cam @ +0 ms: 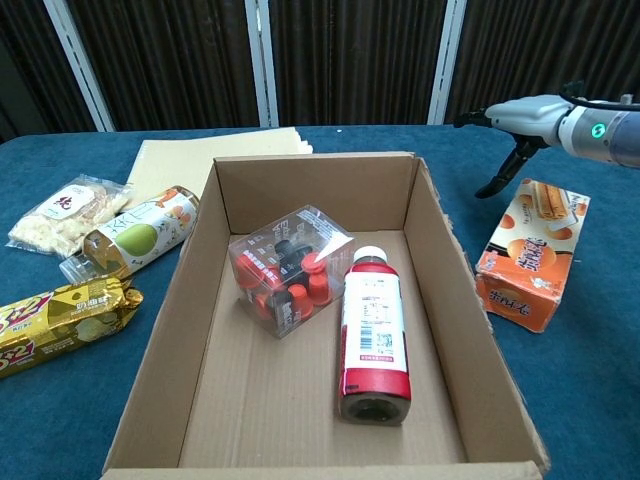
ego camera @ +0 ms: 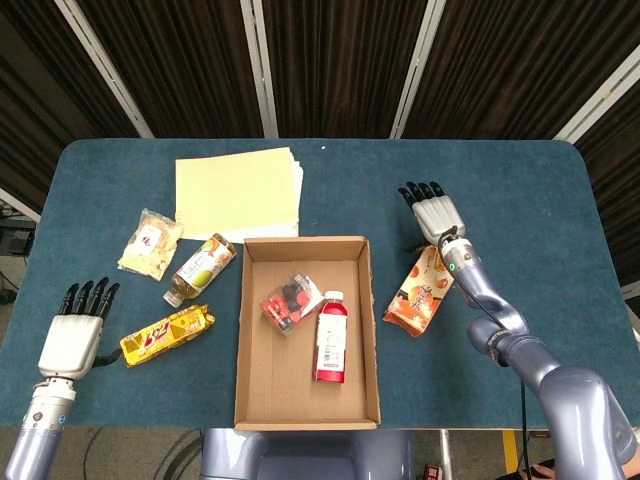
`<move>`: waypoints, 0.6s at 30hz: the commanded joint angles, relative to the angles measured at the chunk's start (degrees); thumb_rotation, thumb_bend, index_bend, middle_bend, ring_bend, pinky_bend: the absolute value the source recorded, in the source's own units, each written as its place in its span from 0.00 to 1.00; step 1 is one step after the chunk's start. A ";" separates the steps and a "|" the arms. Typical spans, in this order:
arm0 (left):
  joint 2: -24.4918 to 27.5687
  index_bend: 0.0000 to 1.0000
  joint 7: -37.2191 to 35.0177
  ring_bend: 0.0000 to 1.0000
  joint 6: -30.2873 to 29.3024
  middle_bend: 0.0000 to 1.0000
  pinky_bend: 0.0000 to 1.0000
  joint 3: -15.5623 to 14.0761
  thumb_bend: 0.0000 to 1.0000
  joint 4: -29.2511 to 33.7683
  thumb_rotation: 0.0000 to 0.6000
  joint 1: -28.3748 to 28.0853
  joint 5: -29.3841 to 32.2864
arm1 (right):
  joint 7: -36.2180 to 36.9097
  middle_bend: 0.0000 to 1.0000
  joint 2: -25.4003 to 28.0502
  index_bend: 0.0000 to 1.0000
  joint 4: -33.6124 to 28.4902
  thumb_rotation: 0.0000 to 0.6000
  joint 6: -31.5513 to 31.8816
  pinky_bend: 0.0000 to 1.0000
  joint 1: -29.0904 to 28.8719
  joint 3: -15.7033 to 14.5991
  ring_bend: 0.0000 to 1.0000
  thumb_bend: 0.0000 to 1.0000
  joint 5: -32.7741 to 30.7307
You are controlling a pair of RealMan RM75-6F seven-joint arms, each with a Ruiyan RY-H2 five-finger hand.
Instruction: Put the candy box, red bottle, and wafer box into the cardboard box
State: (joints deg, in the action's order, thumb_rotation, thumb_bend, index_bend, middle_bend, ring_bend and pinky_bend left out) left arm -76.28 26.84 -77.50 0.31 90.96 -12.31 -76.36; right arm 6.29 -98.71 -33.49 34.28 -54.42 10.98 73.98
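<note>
Gold snack pack (cam: 55, 322) (left end cropped)
</note>
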 commanded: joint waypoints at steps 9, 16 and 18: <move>-0.55 0.00 1.77 0.00 0.55 0.00 0.00 0.35 0.00 -0.30 0.89 0.42 2.21 | 7.15 0.00 -3.64 0.00 10.39 1.00 -3.83 0.00 0.72 -2.65 0.00 0.00 2.40; -0.64 0.00 2.18 0.00 0.68 0.00 0.00 0.53 0.00 -0.15 0.89 0.30 2.26 | 11.23 0.00 -4.44 0.00 14.43 1.00 -3.87 0.00 2.83 -4.68 0.00 0.00 4.43; -0.65 0.00 2.23 0.00 0.89 0.00 0.00 0.51 0.00 -0.22 0.90 0.22 2.26 | 11.91 0.00 -4.27 0.00 15.01 1.00 -3.22 0.00 3.51 -5.34 0.00 0.00 5.17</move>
State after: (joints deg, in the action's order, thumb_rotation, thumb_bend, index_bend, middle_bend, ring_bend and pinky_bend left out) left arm -76.93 29.06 -76.66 0.82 90.75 -12.07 -74.10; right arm 17.76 -103.04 -18.85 30.60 -51.41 6.12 78.62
